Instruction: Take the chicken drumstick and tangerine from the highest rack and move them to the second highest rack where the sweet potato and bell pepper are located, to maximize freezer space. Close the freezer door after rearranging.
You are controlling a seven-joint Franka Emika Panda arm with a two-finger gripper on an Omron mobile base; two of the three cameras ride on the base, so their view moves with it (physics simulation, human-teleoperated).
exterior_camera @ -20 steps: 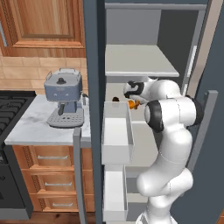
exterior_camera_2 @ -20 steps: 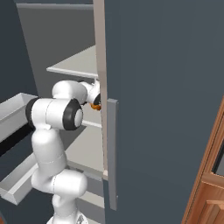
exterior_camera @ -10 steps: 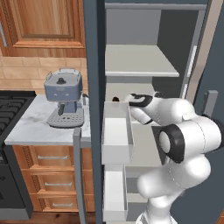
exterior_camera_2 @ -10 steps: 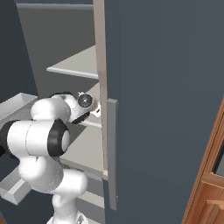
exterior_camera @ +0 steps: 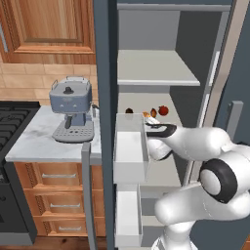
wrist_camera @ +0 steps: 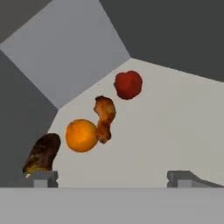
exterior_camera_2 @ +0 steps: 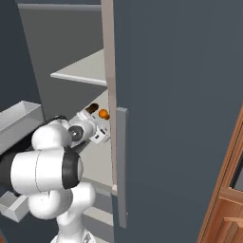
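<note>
Hand view: unlabelled tangerine [wrist_camera: 81, 135] touches chicken drumstick [wrist_camera: 105, 117]; no writing.

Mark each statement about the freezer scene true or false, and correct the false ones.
1. The tangerine lies on the same rack as the bell pepper. True.
2. The gripper is clamped on the chicken drumstick. False: its jaws stand open and empty, short of the food.
3. The highest rack carries the sweet potato. False: the sweet potato lies on the rack below.
4. The drumstick touches the tangerine. True.
5. A coffee machine stands on the counter. True.
</note>
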